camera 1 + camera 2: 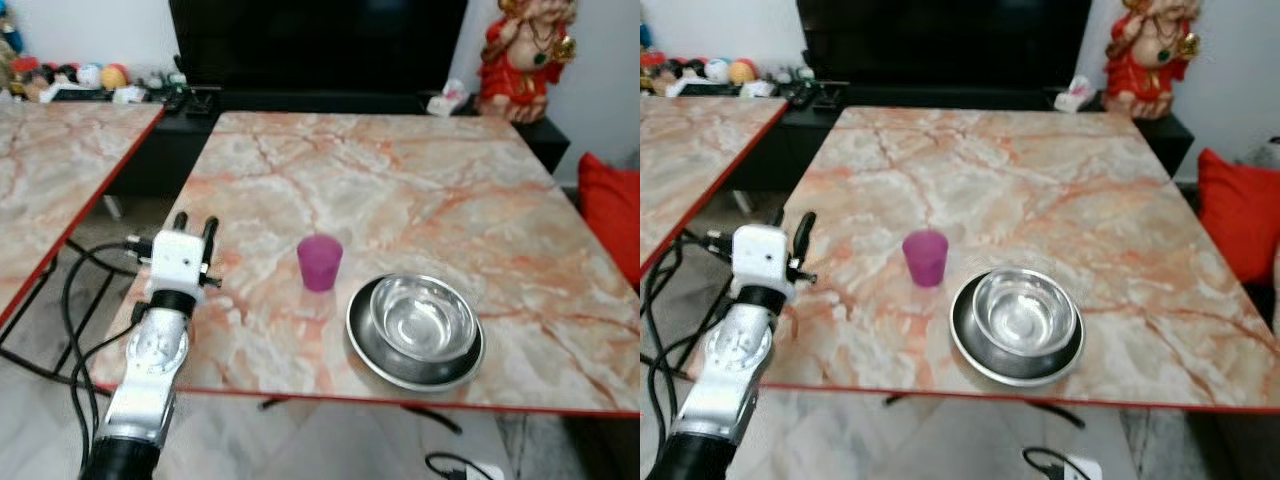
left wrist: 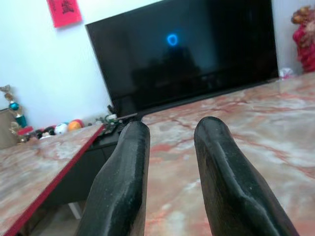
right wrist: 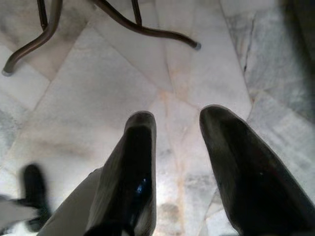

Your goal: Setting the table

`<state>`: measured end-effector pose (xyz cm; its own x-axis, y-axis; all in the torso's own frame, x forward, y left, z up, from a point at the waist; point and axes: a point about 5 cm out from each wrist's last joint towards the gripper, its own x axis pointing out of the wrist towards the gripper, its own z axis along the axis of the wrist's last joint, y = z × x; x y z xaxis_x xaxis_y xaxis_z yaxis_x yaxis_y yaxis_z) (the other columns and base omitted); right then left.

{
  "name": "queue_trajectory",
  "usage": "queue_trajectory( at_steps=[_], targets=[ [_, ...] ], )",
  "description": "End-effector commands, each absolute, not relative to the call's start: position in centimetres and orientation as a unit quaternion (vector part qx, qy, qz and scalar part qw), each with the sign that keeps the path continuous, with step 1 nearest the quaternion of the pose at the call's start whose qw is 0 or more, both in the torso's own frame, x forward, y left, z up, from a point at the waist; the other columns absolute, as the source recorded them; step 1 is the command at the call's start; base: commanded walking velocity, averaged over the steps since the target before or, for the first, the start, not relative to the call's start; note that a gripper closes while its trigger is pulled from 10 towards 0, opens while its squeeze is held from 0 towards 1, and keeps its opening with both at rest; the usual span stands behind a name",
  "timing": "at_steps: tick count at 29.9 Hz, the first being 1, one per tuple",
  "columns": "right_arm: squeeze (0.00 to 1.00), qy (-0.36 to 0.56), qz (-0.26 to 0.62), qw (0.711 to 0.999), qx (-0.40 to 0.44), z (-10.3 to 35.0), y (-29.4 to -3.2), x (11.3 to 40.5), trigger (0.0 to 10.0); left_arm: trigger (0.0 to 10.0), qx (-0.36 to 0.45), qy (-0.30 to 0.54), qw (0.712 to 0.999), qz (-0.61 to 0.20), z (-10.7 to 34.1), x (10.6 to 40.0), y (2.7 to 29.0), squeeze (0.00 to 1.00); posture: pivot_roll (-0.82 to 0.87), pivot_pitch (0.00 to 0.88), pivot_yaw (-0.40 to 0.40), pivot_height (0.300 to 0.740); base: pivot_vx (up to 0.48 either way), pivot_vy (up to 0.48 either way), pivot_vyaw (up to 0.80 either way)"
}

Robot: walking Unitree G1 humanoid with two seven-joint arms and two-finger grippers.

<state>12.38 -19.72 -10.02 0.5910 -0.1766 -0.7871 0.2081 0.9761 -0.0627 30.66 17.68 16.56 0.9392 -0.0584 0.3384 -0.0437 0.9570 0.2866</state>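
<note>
A small purple cup (image 1: pixel 319 262) stands upright on the marble table (image 1: pixel 420 170), near its front edge. Just right of the cup, a steel bowl (image 1: pixel 422 316) rests on a steel plate (image 1: pixel 372 352). My left gripper (image 1: pixel 194 226) hovers over the table's front left corner, well left of the cup, its fingers (image 2: pixel 123 182) open with nothing between them. My right gripper (image 3: pixel 174 132) is moving, pointing down at the floor, fingers open and empty.
A second marble table (image 1: pixel 60 170) stands to the left, with a gap between. Beyond the table are a dark TV (image 1: pixel 320 40), a low black stand with toys (image 1: pixel 90 78) and a red figurine (image 1: pixel 522 55). A red cushion (image 1: pixel 610 215) lies right. Black cables (image 1: pixel 75 330) hang below.
</note>
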Motion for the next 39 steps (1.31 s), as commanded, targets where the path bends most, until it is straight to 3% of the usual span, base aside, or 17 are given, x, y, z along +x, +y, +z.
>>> queue_trajectory(
  at_steps=[1, 16, 39],
  targets=[
    [0.00, 0.435, -0.098, 0.895, 0.022, -9.94, -18.92, 12.96, 10.0, 10.0, 0.154, -0.170, 0.973, 0.013, 16.57, 30.51, 18.73, 0.00, 0.11, 0.000, -0.017, 0.740, 0.000, 0.296, 0.66],
    [0.00, 0.438, -0.092, 0.894, 0.024, -9.97, -18.76, 13.03, 10.0, 10.0, 0.152, -0.173, 0.973, 0.017, 16.74, 30.52, 18.74, 0.00, 0.12, 0.000, -0.021, 0.740, 0.000, 0.294, 0.78],
    [0.00, 0.434, -0.091, 0.896, 0.028, -9.88, -18.69, 13.33, 10.0, 10.0, 0.150, -0.170, 0.974, 0.023, 16.68, 30.40, 18.94, 0.00, 0.12, 0.000, -0.033, 0.740, 0.000, 0.296, 0.00]
  ],
)
